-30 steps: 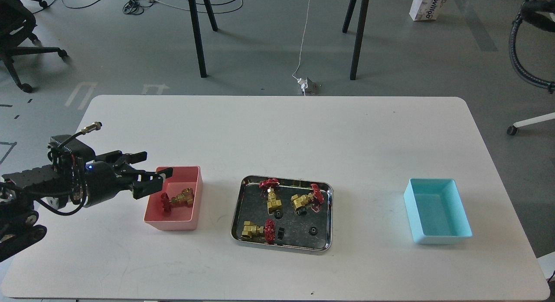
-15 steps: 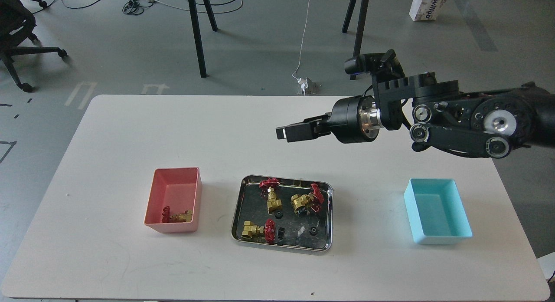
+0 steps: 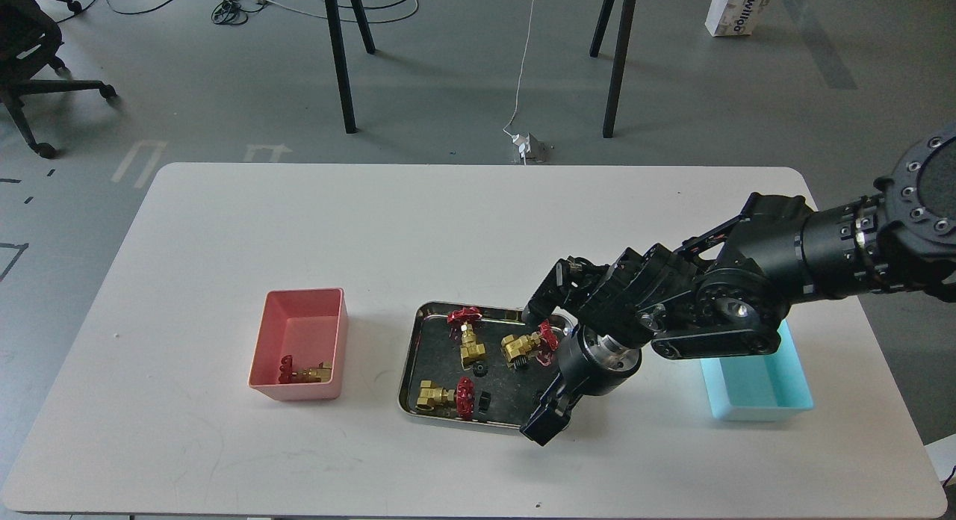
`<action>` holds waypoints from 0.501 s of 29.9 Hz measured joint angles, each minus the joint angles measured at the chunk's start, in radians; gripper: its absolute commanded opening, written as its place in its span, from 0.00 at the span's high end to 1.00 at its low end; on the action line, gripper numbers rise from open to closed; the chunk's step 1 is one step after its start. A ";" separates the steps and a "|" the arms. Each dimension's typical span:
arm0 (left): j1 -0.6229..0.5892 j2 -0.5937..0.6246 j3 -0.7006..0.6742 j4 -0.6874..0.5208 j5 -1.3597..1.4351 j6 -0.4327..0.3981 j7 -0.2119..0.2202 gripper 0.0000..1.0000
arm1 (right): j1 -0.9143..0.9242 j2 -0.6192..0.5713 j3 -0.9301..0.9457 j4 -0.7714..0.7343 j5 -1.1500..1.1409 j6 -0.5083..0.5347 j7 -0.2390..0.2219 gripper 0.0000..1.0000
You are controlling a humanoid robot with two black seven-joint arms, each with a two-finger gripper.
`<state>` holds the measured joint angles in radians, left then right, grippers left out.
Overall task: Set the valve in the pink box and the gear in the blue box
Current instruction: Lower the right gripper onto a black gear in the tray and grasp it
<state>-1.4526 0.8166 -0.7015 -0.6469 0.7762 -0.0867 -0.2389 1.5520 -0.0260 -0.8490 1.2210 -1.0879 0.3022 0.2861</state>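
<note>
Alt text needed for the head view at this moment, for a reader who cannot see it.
The right gripper reaches down over the near right corner of a shiny steel tray holding three brass valves with red handwheels. A salmon-pink plastic bin at left holds one brass valve; a light cyan-blue plastic bin sits at right.

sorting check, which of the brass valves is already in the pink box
The valve lying at the near end of the pink box; the other three still sit in the steel tray.
</note>
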 measured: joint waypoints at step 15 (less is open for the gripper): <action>-0.021 -0.019 0.001 0.001 -0.001 0.004 0.001 0.02 | -0.054 0.026 -0.035 -0.132 -0.006 -0.071 0.055 0.10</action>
<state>-1.4738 0.7980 -0.7010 -0.6457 0.7752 -0.0829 -0.2377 1.4984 0.0000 -0.8837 1.0892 -1.0938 0.2313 0.3407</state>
